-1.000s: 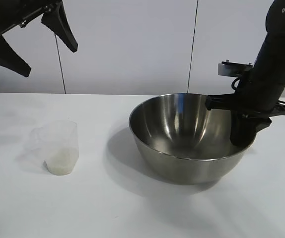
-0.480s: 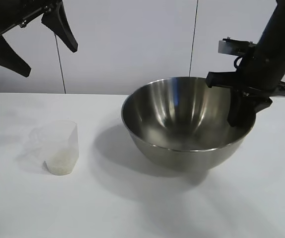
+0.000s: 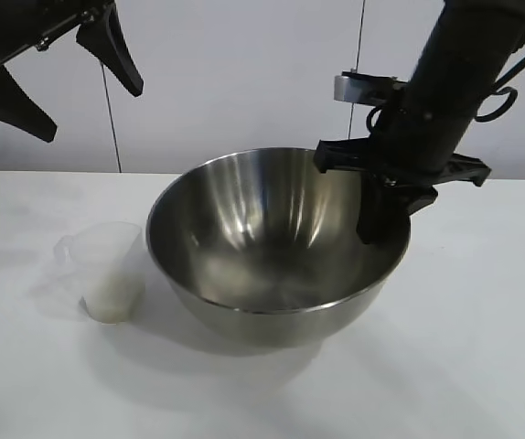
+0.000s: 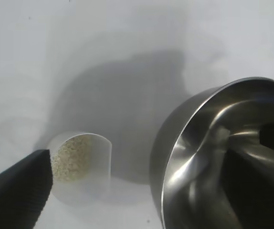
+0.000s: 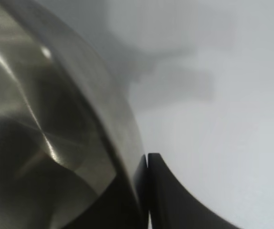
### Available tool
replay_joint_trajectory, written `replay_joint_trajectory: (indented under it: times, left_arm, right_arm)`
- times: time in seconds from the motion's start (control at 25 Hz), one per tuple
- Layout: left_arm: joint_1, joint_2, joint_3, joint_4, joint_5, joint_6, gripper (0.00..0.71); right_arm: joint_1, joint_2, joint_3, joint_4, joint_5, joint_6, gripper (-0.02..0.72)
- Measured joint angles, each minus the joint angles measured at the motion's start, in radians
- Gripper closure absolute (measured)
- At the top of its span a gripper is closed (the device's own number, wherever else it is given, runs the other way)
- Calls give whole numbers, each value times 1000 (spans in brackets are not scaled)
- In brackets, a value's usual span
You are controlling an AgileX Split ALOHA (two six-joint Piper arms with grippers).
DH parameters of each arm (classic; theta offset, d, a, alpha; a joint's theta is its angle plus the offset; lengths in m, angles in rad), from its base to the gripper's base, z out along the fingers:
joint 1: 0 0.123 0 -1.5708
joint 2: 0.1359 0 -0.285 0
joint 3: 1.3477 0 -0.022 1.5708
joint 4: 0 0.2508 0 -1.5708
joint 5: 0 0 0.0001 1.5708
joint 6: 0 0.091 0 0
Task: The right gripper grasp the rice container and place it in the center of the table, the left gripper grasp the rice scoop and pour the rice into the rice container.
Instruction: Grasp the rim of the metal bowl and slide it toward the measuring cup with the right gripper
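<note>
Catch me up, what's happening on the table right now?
The right tool is pinched on the rim of the steel bowl and is carrying it across the table, lifted and tilted, close beside the scoop. The scoop stands untouched with rice in it. The left tool hangs open above, at the far left.

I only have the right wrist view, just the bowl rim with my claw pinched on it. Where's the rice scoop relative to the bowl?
Observer: The rice scoop stands upright on the table, just left of the bowl in the exterior view, with a gap between them.
Operator: Any rice in it?
Observer: Yes, rice lies in its bottom.
Operator: And the left claw?
Observer: The left claw hangs open, high above the scoop, holding nothing.
</note>
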Motion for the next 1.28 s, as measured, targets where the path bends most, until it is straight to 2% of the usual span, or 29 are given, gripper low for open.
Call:
replay_joint_trajectory:
  times: [0.24,0.68,0.8,1.0,1.12,1.28]
  left_arm:
    - [0,0,0,0,0,0,16]
    - [0,0,0,0,-14,0,16]
    - [0,0,0,0,-21,0,16]
    - [0,0,0,0,-23,0,16]
    - [0,0,0,0,-23,0,16]
    - [0,0,0,0,-23,0,16]
  right_arm:
    - [14,30,0,-9,-20,25,693]
    - [14,65,0,-10,-31,30,678]
    - [14,65,0,-7,-35,30,580]
    - [14,65,-14,-2,-19,30,254]
    - [14,53,-53,-10,30,36,164]
    - [7,-7,-137,-48,92,105,67]
